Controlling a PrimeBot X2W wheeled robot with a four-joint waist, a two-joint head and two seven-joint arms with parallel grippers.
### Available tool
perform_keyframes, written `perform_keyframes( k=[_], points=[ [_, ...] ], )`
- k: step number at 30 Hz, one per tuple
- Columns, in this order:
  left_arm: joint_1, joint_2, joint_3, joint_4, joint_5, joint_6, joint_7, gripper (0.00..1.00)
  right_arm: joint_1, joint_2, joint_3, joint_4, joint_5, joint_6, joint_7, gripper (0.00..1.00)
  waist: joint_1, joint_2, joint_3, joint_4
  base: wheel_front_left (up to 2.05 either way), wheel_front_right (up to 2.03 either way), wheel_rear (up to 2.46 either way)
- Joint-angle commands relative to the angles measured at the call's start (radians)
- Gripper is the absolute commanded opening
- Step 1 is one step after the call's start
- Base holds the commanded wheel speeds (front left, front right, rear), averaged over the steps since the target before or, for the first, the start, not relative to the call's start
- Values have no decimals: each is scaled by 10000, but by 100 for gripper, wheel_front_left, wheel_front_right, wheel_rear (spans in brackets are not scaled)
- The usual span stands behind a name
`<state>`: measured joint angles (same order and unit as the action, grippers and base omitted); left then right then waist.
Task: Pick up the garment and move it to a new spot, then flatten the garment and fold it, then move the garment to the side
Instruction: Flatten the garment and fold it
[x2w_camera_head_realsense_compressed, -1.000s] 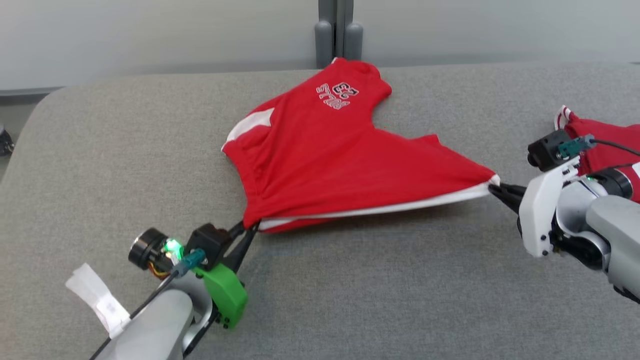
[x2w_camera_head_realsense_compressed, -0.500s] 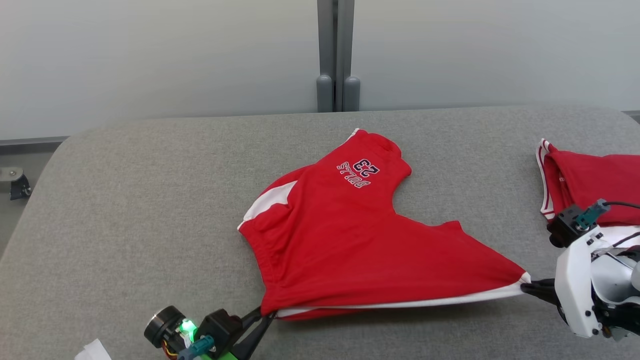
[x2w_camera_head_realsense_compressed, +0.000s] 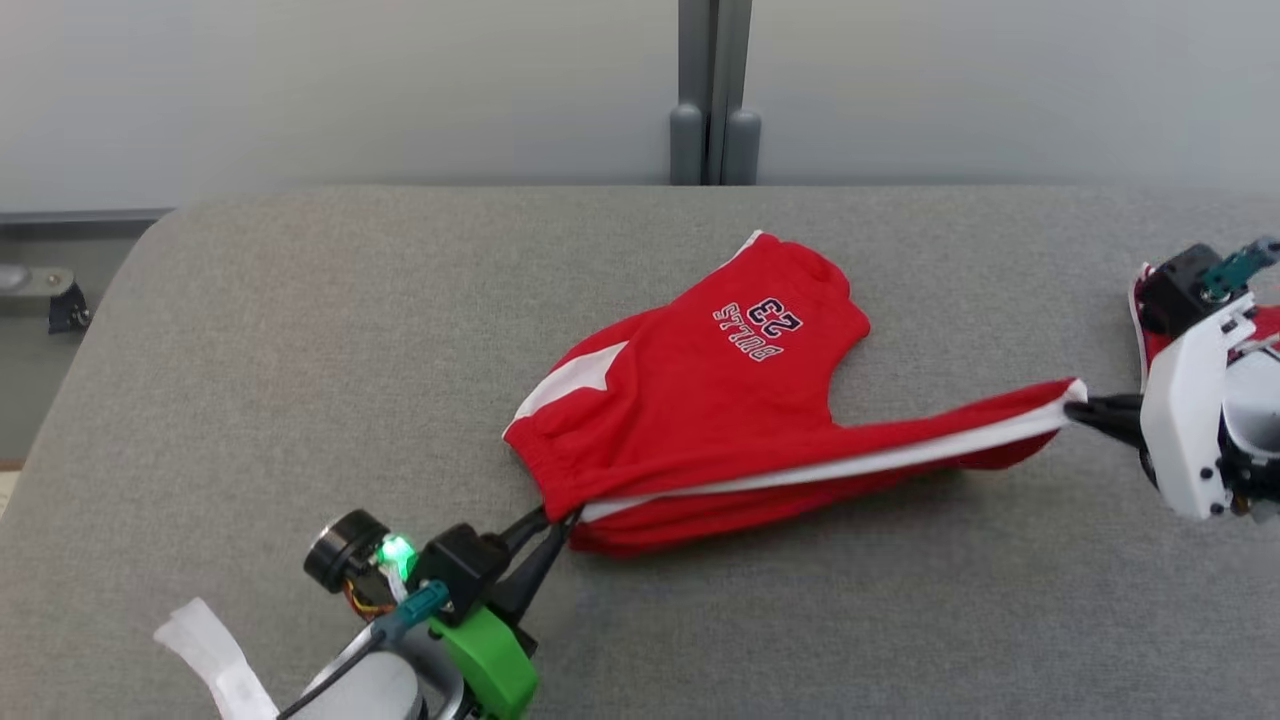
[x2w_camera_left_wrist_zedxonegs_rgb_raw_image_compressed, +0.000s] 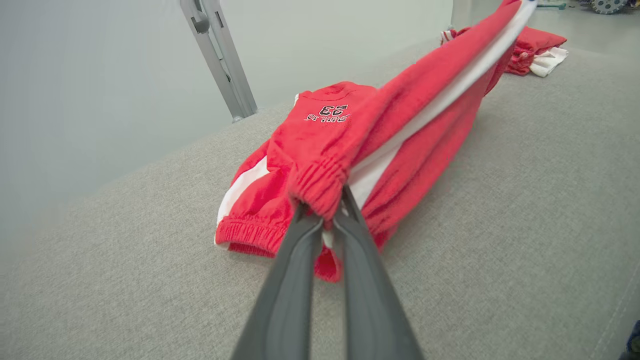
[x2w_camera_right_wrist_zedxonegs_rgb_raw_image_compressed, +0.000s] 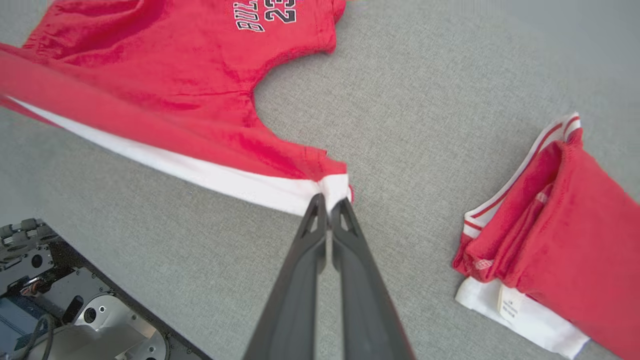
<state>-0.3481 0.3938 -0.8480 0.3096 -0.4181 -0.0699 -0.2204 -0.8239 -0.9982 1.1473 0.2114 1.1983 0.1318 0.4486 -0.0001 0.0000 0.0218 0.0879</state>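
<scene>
the shorts (x2w_camera_right_wrist_zedxonegs_rgb_raw_image_compressed: 165, 75) run off the top and left edges of the right wrist view, cutting their print. the folded red garment (x2w_camera_right_wrist_zedxonegs_rgb_raw_image_compressed: 575, 225) is cut by the right edge, its label (x2w_camera_right_wrist_zedxonegs_rgb_raw_image_compressed: 509, 304) too small to read; in the head view the right arm (x2w_camera_head_realsense_compressed: 1190, 420) hides most of it.

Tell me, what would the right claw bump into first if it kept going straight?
The shorts: the right claw is pinching their white corner, so it would push straight into that cloth. Past it, probably grey table.

Arms spread wide; left end effector (x2w_camera_head_realsense_compressed: 560, 520) low left, right end effector (x2w_camera_head_realsense_compressed: 1075, 408) far right, both pinched shut on garment (x2w_camera_head_realsense_compressed: 720, 420).
</scene>
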Motion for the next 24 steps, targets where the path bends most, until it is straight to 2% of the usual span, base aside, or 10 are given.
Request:
perform_keyframes(
  k=[1,5,10,18,24],
  points=[
    [-346,-67,103,69,110,123,5,0,-371,115,-182,115,-134,-25,124,0,1,0,694,400,0,0,0],
    [-1004,-457,325,231,126,279,-117,0,-1225,528,-781,534,110,-25,424,0,1,0,1408,730,0,0,0],
    [-1702,-984,423,594,237,327,-268,0,-2275,959,-1127,1187,-272,-23,832,0,1,0,2224,1271,0,0,0],
    [-2381,-1719,506,1375,382,198,-430,0,-3418,1408,-1011,2203,-981,-23,1285,0,1,0,3045,2090,0,0,0],
    [-2730,-2171,565,1682,612,58,-449,0,-3946,1597,-739,2825,-1447,-23,1155,0,1,0,3445,2513,0,0,0]
  ],
)
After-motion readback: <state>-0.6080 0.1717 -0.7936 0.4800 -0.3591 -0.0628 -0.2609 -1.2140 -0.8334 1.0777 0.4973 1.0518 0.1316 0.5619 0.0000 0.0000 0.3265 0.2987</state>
